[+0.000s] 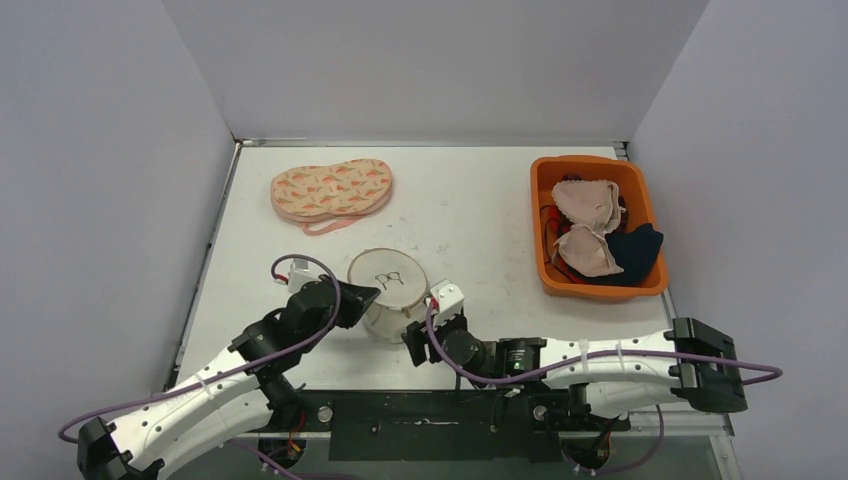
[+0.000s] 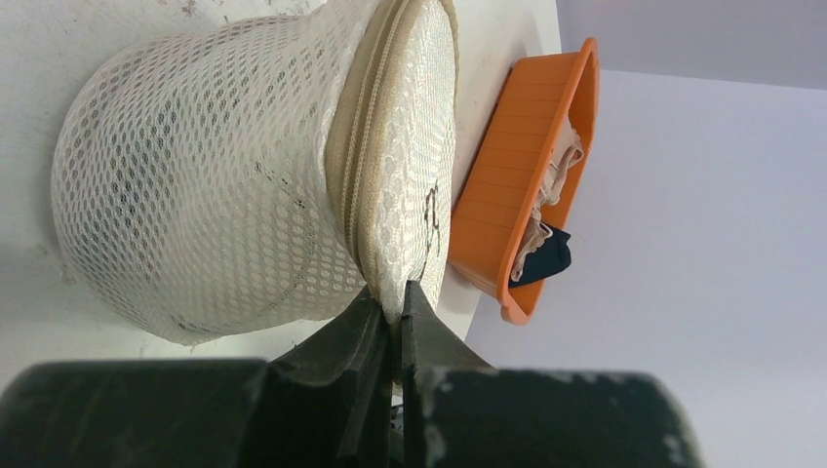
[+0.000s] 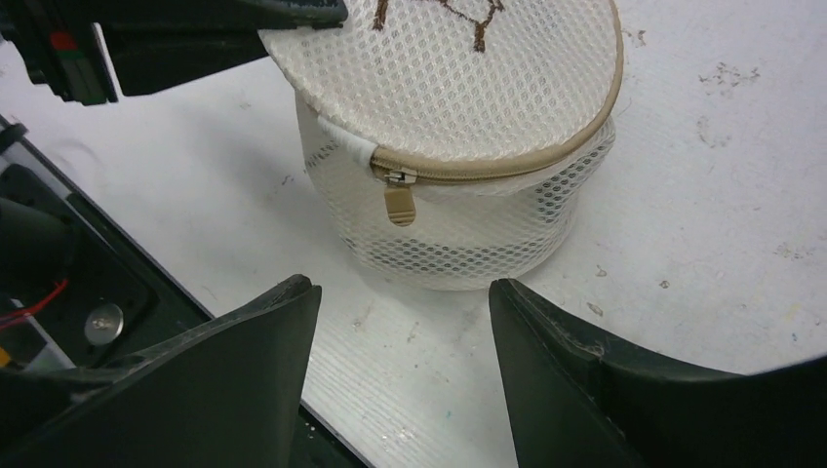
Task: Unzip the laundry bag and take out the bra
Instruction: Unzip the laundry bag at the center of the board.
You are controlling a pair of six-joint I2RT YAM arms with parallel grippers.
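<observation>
Top view: laundry bag (image 1: 387, 292), a white mesh cylinder with a flat lid, stood upright on the table (image 1: 470, 205) near the front edge, between the two arms. Left gripper (image 1: 354, 300) was at the bag's left rim. Right gripper (image 1: 420, 337) sat just beside the bag's front-right side. A peach patterned bra (image 1: 331, 190) lay flat toward the back left, well apart from the bag. An orange bin (image 1: 540, 180) at the right edge held beige bras and dark fabric.

Left wrist view: left gripper (image 2: 398, 304) had its jaws pressed together, pinching the edge of the bag's lid just past the zipper (image 2: 349, 185). Zipper ran closed along the visible rim. Mesh wall (image 2: 195, 185) showed only faint dark shapes inside; contents could not be made out. Orange bin (image 2: 507, 185) showed behind.

Right wrist view: right gripper (image 3: 405, 292) was spread wide, nothing between its fingers (image 3: 263, 336), hovering near the bag's side and apart from it. Tan zipper pull (image 3: 400, 203) hung down at the zipped-shut end, facing the gap between the jaws. Left gripper (image 3: 195, 29) sat at the lid's far edge.
</observation>
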